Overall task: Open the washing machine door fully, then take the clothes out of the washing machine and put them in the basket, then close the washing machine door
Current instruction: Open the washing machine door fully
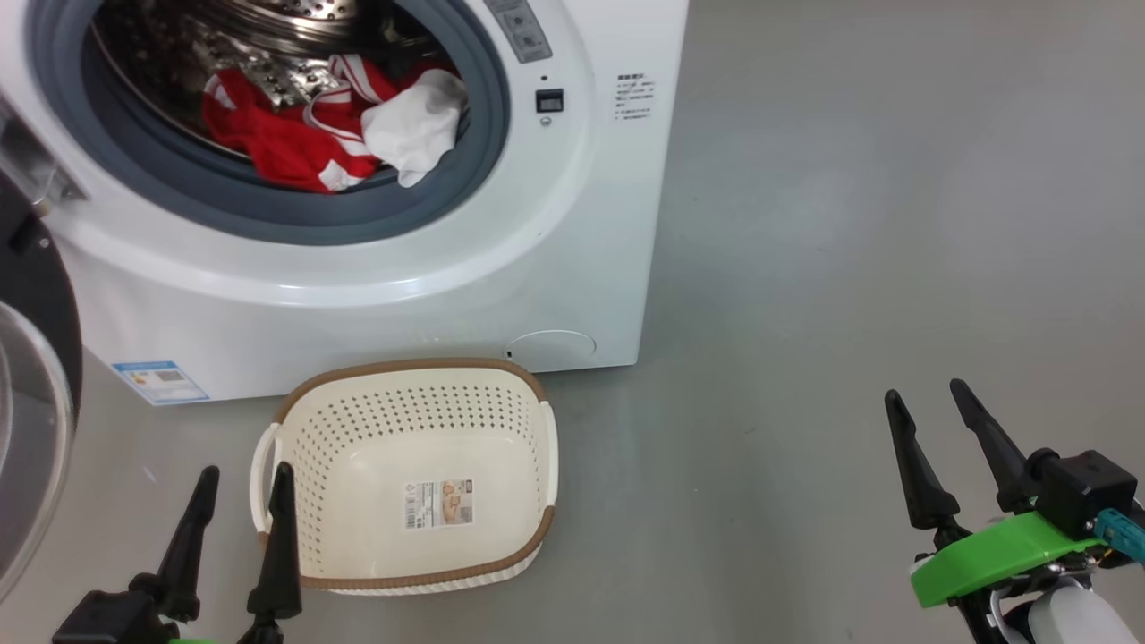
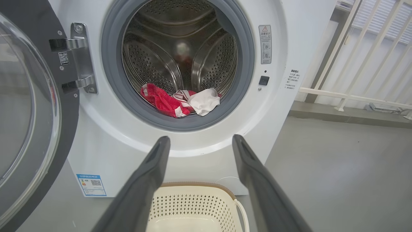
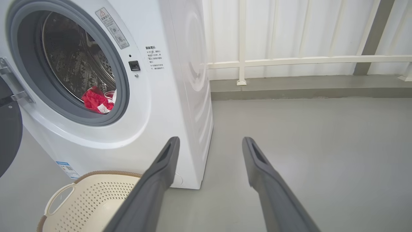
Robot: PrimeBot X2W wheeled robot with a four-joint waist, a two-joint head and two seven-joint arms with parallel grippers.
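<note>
The white washing machine point(image 1: 572, 224) point(image 2: 283, 106) point(image 3: 180, 96) stands with its door point(image 1: 27, 394) point(image 2: 29, 112) swung wide to the left. Red striped clothes point(image 1: 295, 134) point(image 2: 162, 100) point(image 3: 93, 101) and a white cloth point(image 1: 416, 125) point(image 2: 204, 101) lie at the drum's front lip. The cream basket point(image 1: 416, 546) point(image 2: 193, 206) point(image 3: 87, 199) sits on the floor before the machine, holding nothing. My left gripper point(image 1: 243, 483) point(image 2: 199, 141) is open in the air, pointing at the machine. My right gripper point(image 1: 926, 398) point(image 3: 209, 141) is open over bare floor to the right.
Grey floor point(image 1: 850, 224) stretches to the right of the machine. A white railing point(image 3: 305, 59) and a low kerb point(image 3: 305, 88) run behind it. A blue label point(image 1: 161, 380) marks the machine's lower left corner.
</note>
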